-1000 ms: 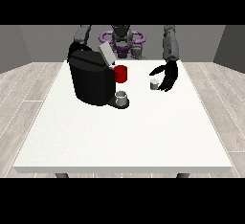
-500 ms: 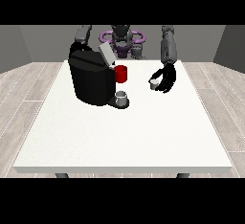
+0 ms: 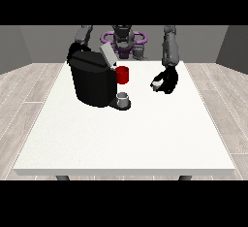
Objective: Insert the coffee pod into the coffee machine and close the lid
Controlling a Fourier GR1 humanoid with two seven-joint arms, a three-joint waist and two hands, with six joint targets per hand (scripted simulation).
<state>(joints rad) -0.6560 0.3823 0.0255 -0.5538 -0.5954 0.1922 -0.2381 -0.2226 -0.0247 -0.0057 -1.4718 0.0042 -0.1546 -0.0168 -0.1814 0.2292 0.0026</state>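
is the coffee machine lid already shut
No, the lid stands tilted up above the coffee machine.

My worktop (image 3: 126, 138) is a large white slab on dark legs, standing on a pale wood-plank floor (image 3: 29, 90). Most of its surface lies bare, toward the near edge and both sides. At the far left of it sits my black coffee machine (image 3: 92, 78), its grey lid (image 3: 107, 55) tilted up and open. A red part (image 3: 122, 74) juts from the machine's front, and below it a small grey cup (image 3: 123, 98) stands on the machine's dark base, just beside the body. To the right, well apart from the machine, a small white pod (image 3: 156, 85) shows low over the worktop; I cannot tell whether it touches the surface.
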